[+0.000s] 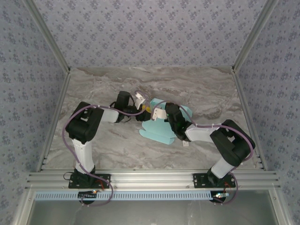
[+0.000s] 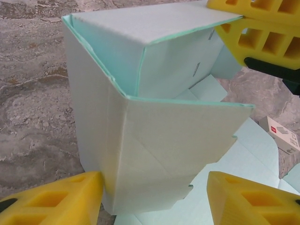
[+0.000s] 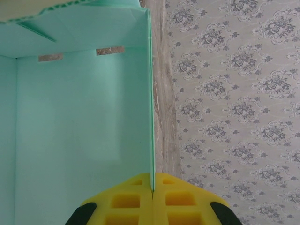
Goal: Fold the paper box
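Bright even diffuse light, faint soft shadows, wrist close-ups sharp

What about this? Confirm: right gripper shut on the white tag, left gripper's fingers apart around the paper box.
Wrong. The right wrist view shows the right gripper shut on the paper box, at a wall edge, not the white tag. The left gripper part stands.

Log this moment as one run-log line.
paper box: part-folded, walls raised, on marble table | left gripper: open, straddling one wall | right gripper: shut on a wall edge
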{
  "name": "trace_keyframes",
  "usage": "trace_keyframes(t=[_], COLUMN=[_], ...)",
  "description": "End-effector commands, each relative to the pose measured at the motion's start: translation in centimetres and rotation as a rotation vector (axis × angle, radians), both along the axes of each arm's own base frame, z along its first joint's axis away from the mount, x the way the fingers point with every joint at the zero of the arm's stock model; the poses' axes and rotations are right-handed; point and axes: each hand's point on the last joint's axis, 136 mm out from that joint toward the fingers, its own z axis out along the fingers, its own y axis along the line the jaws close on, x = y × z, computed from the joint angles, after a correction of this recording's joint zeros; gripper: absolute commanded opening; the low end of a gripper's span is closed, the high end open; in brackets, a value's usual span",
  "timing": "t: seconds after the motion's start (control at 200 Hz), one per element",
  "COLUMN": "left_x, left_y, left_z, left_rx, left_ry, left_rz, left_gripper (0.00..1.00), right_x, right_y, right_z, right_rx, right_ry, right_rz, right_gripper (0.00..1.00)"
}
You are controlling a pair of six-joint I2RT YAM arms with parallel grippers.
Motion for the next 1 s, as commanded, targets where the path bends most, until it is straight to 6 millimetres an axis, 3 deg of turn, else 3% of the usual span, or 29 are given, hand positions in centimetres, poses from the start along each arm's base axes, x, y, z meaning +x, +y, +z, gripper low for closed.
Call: trace_keyframes(t=[0.0, 0.35, 0.61, 0.735, 0.849, 0.999], left_x=[-0.5, 0.3, 1.9, 4.1, 5.0, 4.6], left_y=[0.7, 4.5, 7.6, 9.0, 8.2, 5.5], left_z=[1.9, 3.2, 4.1, 3.5, 2.2, 0.9], left_rx=[-0.02, -0.011, -0.058, -0.045, 0.009, 0.056], left_ry=[-0.009, -0.033, -0.047, -0.006, 0.054, 0.07], left_rz=[-0.001, 0.132, 0.261, 0.366, 0.349, 0.244], left_gripper=[0.63, 0.74, 0.72, 0.66, 0.62, 0.62], right_x=[-0.2, -0.1, -0.1, -0.1, -0.1, -0.1], right_y=[0.7, 0.8, 0.8, 0.8, 0.8, 0.8], right_z=[0.2, 0.2, 0.2, 0.3, 0.5, 0.5], right_rx=[0.015, 0.02, 0.018, 0.019, 0.021, 0.018], right_ry=[0.006, 0.008, 0.01, 0.009, 0.005, 0.008], right_rz=[0.025, 0.029, 0.03, 0.032, 0.032, 0.028], right_gripper=[0.05, 0.05, 0.05, 0.05, 0.05, 0.05])
